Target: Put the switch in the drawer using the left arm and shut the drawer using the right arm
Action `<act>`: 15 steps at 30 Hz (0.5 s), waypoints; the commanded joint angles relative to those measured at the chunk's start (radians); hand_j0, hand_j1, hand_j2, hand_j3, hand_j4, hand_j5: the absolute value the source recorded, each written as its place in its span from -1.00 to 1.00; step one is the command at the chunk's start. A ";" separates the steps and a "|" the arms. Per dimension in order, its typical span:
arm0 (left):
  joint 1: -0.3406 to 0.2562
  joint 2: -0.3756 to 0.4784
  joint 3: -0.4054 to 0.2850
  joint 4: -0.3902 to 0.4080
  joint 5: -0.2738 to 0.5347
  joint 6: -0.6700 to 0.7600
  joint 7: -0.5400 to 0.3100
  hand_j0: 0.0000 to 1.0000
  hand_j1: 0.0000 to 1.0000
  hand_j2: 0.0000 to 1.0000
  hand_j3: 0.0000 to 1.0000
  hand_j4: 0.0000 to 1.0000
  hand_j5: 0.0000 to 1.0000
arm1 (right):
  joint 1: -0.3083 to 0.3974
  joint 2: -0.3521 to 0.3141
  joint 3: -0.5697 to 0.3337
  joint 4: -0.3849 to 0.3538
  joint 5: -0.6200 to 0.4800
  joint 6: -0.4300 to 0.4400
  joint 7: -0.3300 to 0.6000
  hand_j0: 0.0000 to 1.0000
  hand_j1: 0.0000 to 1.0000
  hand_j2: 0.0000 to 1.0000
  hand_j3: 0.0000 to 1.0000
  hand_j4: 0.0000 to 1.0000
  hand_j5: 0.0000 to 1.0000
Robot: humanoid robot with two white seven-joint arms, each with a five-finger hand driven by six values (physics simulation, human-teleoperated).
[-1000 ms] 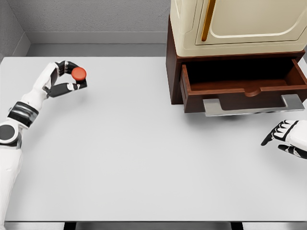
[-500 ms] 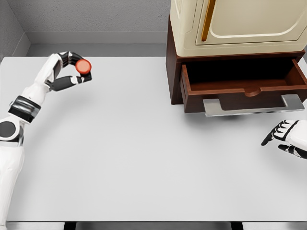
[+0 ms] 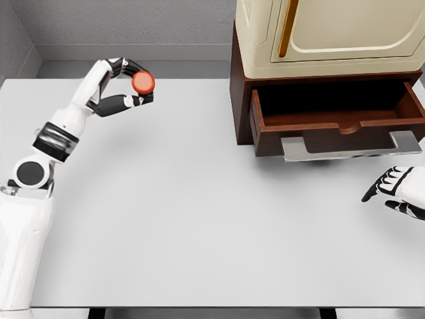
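Fingers of the left hand are clamped on the red switch, holding it above the far left part of the surface, well apart from the drawer. Fingers of the right hand lie spread and relaxed, holding nothing, at the right edge of the view just in front of the drawer's handle.

The white surface fills most of the view. At its far right stands a dark wooden cabinet with a cream-coloured unit on top, which carries an orange vertical strip on its front. The left arm comes in from the lower left and reaches up and away across the surface toward the far edge. The drawer in the cabinet's base is pulled open toward the robot, its brown interior showing nothing inside. A flat grey handle runs along the drawer's front. The switch is a small round disc, pinched between thumb below and the other fingers above.
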 commanded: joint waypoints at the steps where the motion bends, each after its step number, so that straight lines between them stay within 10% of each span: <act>1: 0.000 -0.019 0.001 -0.043 -0.030 0.006 0.000 -0.22 -0.22 -0.22 -0.22 -0.22 -0.22 | 0.000 -0.002 0.000 0.000 -0.006 0.000 -0.001 0.19 0.19 0.19 0.19 0.19 0.19; 15: 0.009 -0.145 0.004 -0.172 -0.263 0.003 0.003 -0.27 -0.27 -0.27 -0.27 -0.27 -0.27 | 0.000 -0.003 0.000 0.001 -0.008 0.000 -0.001 0.19 0.19 0.19 0.19 0.19 0.19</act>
